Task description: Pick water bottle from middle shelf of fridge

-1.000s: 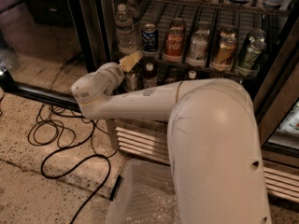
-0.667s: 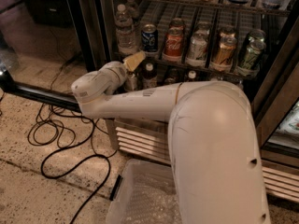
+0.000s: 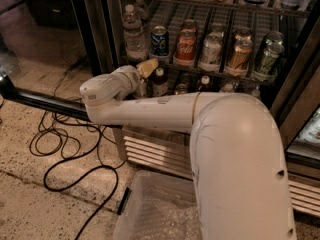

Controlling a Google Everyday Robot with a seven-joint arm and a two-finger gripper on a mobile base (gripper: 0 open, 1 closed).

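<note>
The water bottle (image 3: 132,31), clear with a white cap, stands at the left end of the middle shelf (image 3: 192,67) inside the fridge (image 3: 95,29). My gripper (image 3: 148,67), tan at its tip, sits at the shelf's front rail, just below and right of the bottle's base, apart from it. It is also in front of the blue soda can (image 3: 159,40). The white arm (image 3: 150,111) runs back to a big elbow at lower right, hiding part of the lower shelf.
A row of soda cans (image 3: 210,49) fills the middle shelf right of the bottle. White-capped dark bottles (image 3: 160,79) stand below. Black cables (image 3: 65,149) loop on the floor. A clear bin (image 3: 155,214) lies before the louvred base (image 3: 150,149). An open door's lower frame (image 3: 35,100) runs along the left.
The gripper has crept a little to the right along the shelf's front rail, nearer the blue can. The bottle and cans have not moved.
</note>
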